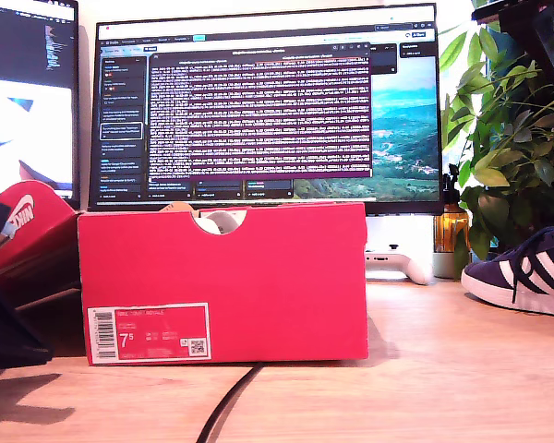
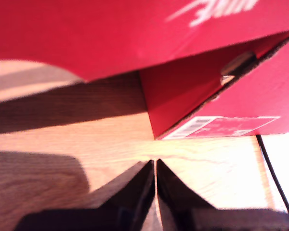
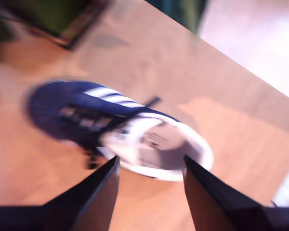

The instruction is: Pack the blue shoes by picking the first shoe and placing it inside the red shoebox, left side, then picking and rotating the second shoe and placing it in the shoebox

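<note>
The red shoebox (image 1: 223, 281) stands mid-table with its white 7.5 label (image 1: 148, 334) facing the camera. Something pale and rounded (image 1: 219, 221) shows through its top notch; I cannot tell what it is. One blue shoe (image 1: 524, 273) lies on the wood at the exterior view's right edge. In the second wrist view that blue shoe (image 3: 86, 115) is blurred, with my second gripper (image 3: 151, 163) open above its white heel opening, not touching it. My first gripper (image 2: 154, 162) is shut on nothing, low over the table beside the shoebox's (image 2: 183, 96) labelled corner.
A red flap with a white swoosh (image 1: 28, 221) leans at the exterior view's left, above a dark arm part (image 1: 5, 328). A black cable (image 1: 229, 399) runs forward from the box. Behind are monitors (image 1: 268, 106), a white controller (image 1: 397, 263), an amber bottle (image 1: 451, 231) and a plant (image 1: 512, 138).
</note>
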`<act>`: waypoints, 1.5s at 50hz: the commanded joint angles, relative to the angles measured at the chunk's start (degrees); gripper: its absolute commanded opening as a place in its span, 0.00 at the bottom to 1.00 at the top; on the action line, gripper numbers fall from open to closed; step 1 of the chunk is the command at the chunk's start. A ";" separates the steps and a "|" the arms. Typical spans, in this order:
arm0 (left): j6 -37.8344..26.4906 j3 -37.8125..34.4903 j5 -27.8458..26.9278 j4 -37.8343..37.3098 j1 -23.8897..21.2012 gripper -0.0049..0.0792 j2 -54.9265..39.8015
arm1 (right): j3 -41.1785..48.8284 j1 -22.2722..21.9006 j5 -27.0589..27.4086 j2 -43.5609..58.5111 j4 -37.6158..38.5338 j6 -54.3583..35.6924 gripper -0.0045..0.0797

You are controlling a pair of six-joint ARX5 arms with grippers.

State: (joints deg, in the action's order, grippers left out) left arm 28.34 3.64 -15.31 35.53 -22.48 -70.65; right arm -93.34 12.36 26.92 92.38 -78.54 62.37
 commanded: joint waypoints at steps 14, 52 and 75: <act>-0.22 0.35 -0.07 0.24 -0.17 0.03 -0.26 | 8.37 -2.47 -1.03 0.68 0.07 2.49 0.61; -0.22 0.35 -0.07 0.22 -0.17 0.03 -0.26 | 19.58 -8.94 -6.05 0.74 8.55 3.85 0.71; -0.22 0.35 -0.07 0.22 -0.17 0.03 -0.26 | 31.43 -11.39 -10.43 0.76 19.76 3.89 0.47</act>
State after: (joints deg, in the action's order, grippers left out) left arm 28.34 3.64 -15.31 35.53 -22.48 -70.65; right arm -63.83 0.91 16.82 92.42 -59.24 66.06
